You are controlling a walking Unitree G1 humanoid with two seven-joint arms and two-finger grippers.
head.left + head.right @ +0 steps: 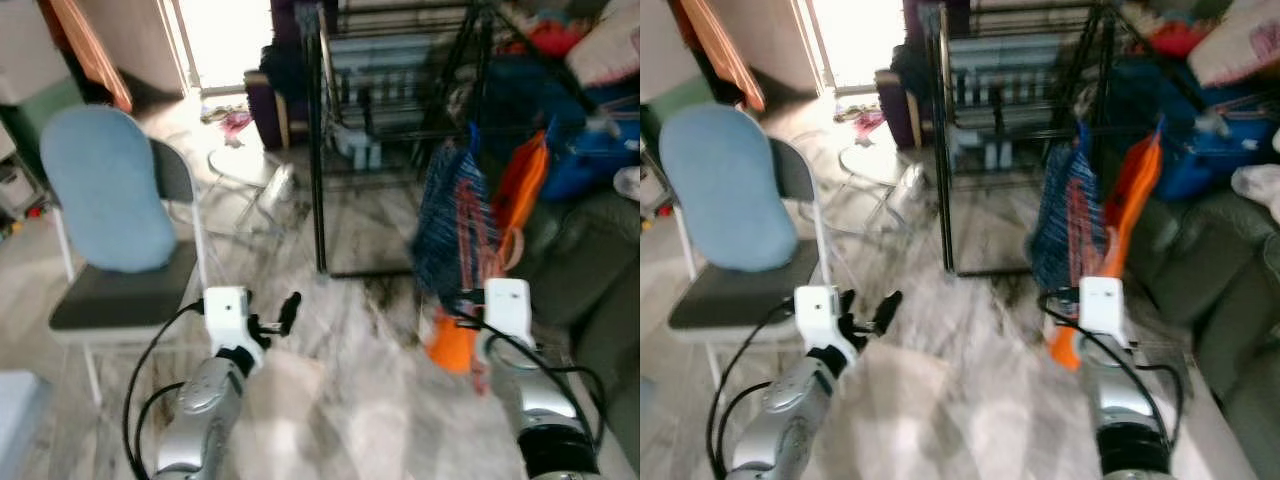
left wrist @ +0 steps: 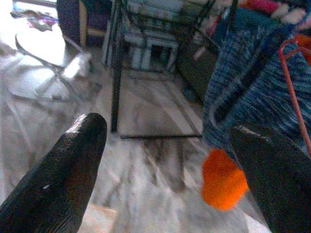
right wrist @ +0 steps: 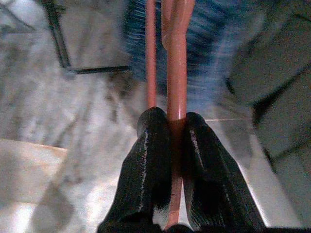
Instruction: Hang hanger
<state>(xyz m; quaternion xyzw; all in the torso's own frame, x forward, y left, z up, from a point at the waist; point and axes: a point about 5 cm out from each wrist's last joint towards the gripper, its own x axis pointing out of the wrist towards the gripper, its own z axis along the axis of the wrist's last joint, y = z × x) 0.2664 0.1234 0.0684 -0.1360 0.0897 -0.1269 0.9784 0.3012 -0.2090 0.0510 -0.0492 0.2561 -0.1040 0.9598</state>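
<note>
My right gripper (image 3: 173, 119) is shut on the thin orange-red hanger (image 3: 176, 73), whose rod runs up between the two black fingers (image 3: 150, 160). A blue patterned garment (image 1: 453, 225) hangs from the black rack in front of my right arm, with an orange piece (image 1: 452, 345) below it and orange cloth (image 1: 520, 185) beside it. My left gripper (image 1: 275, 315) is raised over the floor to the left, open and holding nothing; its wrist view looks between its fingers (image 2: 63, 179) at the floor and the rack's base. The black metal rack (image 1: 400, 130) stands just behind the garment.
A chair with a blue back cushion (image 1: 105, 190) stands at the left. A dark sofa (image 1: 590, 280) piled with clothes fills the right side. A folded white table (image 1: 245, 165) lies on the marble floor near the bright doorway.
</note>
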